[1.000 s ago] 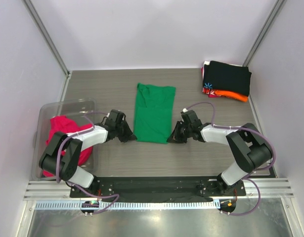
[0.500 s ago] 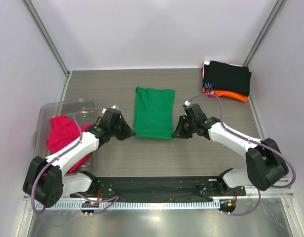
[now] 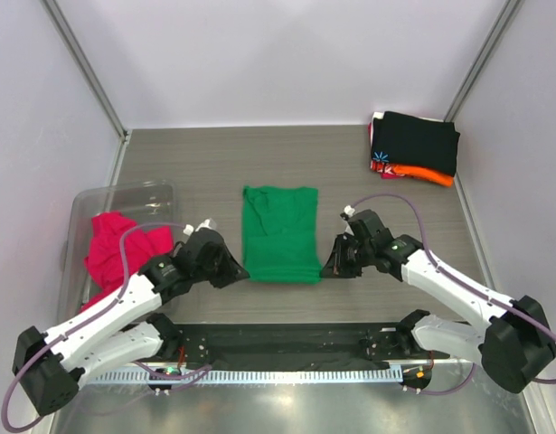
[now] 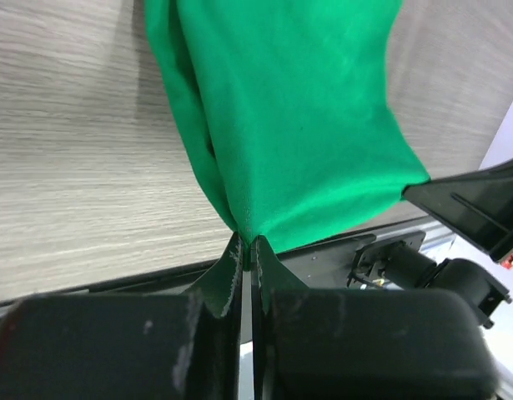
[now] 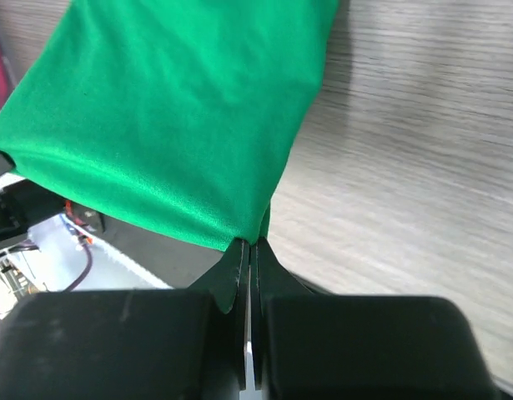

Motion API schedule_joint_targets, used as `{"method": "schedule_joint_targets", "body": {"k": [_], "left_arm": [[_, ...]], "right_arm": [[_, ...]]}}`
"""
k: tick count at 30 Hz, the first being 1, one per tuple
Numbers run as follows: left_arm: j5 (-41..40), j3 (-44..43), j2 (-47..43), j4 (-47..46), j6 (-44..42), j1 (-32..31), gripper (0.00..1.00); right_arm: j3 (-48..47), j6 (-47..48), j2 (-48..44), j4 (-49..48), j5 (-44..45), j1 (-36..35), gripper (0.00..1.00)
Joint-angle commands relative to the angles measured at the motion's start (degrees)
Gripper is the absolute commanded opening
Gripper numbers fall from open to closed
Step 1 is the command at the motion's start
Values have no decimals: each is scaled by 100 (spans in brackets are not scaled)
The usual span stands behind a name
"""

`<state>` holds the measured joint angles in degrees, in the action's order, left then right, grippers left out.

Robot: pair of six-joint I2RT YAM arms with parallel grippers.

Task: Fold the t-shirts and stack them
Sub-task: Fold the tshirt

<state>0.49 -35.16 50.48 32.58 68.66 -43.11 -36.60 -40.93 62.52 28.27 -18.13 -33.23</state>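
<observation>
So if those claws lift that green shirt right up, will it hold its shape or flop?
Probably flop: the green shirt sags in soft folds from its pinched corners. It seems light, since the left claw and right claw hold it by mere tip pinches.

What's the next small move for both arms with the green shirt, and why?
Probably lift both corners and carry the near hem toward the collar, folding the green shirt in half. The left gripper and right gripper are each shut on a near corner, and the shirt already lies as a long narrow strip, sides folded in.
</observation>
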Motion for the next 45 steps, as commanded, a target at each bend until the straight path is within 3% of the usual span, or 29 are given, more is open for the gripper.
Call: {"method": "schedule_joint_targets", "body": {"k": [1, 7, 12, 23, 37, 45], "left_arm": [[-707, -605, -100, 758, -1, -31, 0], [-1419, -1853, 523, 1443, -652, -22, 0], [-1552, -2785, 1121, 1488, -1213, 233, 0], [-568, -4366, 2712, 1242, -2032, 1454, 0], [214, -6169, 5172, 1093, -2436, 1982, 1], [417, -7619, 6745, 1400, -2604, 2184, 1]], "right_arm": [[-601, 31, -135, 634, 125, -8, 1], [-1946, 436, 504, 1197, 546, 1, 1], [-2966, 796, 1191, 1383, 653, 168, 1], [-4188, 1219, 2448, 1646, 539, 678, 1], [-5014, 1579, 3749, 1673, 99, 1354, 1], [-5840, 1755, 4838, 1752, -103, 1688, 1]]}}
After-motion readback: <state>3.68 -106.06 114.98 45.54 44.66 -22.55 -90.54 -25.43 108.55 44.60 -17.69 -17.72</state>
